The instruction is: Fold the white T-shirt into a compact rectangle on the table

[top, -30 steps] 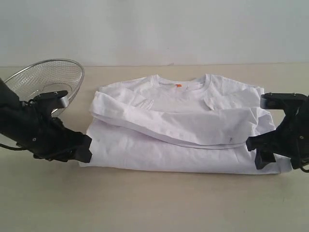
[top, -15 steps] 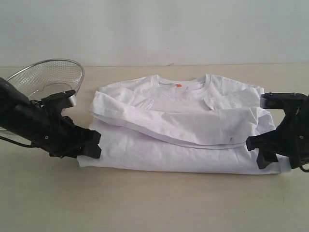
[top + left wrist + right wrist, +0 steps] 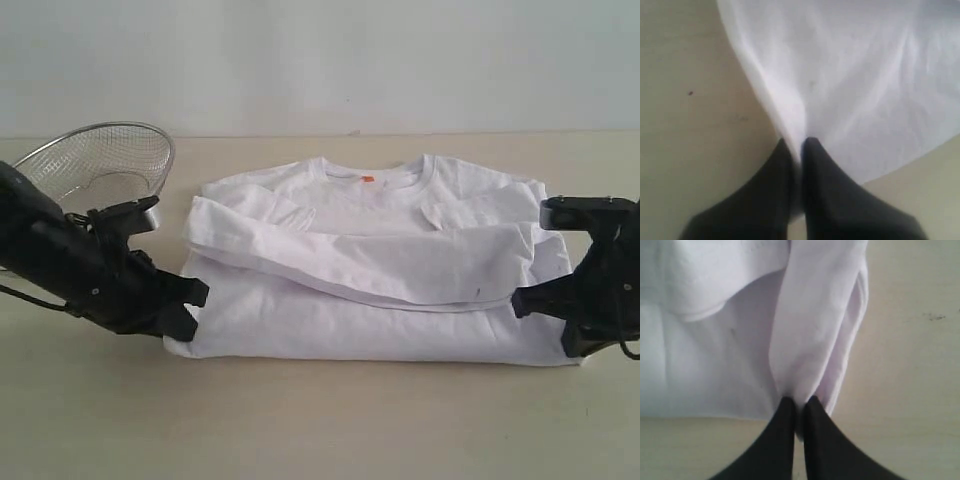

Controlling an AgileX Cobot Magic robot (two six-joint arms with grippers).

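Basket [image 3: 105, 160] of wire mesh stands far left on the table [image 3: 320, 425]. Beside it the left gripper [image 3: 192, 305] is pinched tight on the near-left corner of the white T-shirt [image 3: 370, 300], which lies folded mid-table. The right gripper [image 3: 528, 301] is clamped on its near-right corner. Bare tabletop runs along the front.

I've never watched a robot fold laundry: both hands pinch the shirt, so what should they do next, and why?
Probably slide both corners slightly toward the front edge of the table, then let go. The left hand and right hand each pinch a bottom corner of the shirt, which lies flat with sleeves folded in.
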